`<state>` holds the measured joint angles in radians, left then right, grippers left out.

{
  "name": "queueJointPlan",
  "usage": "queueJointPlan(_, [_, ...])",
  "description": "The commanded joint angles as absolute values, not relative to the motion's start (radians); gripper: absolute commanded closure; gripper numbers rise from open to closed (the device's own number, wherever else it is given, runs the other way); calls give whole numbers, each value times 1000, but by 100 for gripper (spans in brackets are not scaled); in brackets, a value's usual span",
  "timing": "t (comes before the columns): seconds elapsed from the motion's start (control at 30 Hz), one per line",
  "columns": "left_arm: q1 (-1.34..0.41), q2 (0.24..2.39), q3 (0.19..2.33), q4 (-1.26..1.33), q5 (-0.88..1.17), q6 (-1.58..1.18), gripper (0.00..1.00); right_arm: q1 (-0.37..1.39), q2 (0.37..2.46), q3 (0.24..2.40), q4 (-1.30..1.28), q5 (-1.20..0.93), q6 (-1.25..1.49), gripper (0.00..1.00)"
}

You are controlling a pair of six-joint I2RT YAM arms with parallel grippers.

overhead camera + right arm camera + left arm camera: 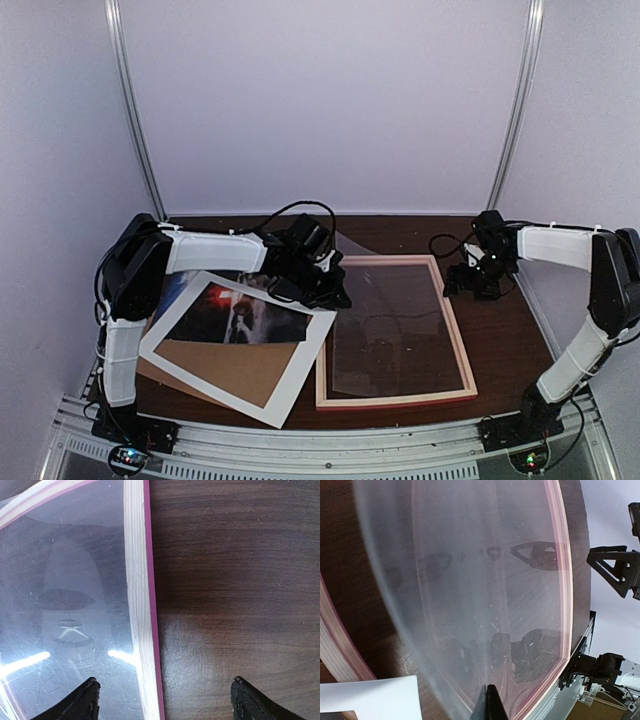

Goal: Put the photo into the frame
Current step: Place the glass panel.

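White walls [320, 100] are enclosing a dark wood-grain surface [505, 330] on which the frame [395, 400] is lying flat, with its pale wood and pink rim facing up. A clear sheet [390, 320] is resting over the frame's opening. The sheet's far left corner is curling up and reaching past the frame's far rim.

The left hand [325, 290] is hanging at the frame's left rim. In the left wrist view its fingers [489, 705] are pressing together and pinching the near edge of the clear sheet [485, 580]. The sheet is bowing up toward the lens above the frame's rim [565, 580].

The right hand [480, 275] is hovering beside the frame's far right corner. In the right wrist view its fingers are spreading wide [162, 700], one tip over the clear sheet [65, 580] and the other over bare surface [235, 580]. The frame's right rim [140, 580] is running between them, and the hand is gripping nothing.

The photo [240, 315] is lying outside the frame, just left of its left rim, and is showing through the window of a tilted white mat [297, 365]. A brown board [235, 365] is filling the lower part of that window. Whether the board is lying over or under the photo cannot be told. The mat's right corner is lying over the frame's left rim.
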<state>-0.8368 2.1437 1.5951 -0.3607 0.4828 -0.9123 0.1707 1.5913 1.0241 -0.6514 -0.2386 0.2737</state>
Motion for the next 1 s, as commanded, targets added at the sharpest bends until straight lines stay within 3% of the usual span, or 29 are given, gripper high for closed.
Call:
queueJointPlan(0.0, [-831,2154,1623,-373,515,-893,100,176,1590,1052,-672,-201,277,10])
queueJointPlan(0.97, [-831,2146,1602,-382,520,-902,100,174,1603,1045,-663,-204,275,10])
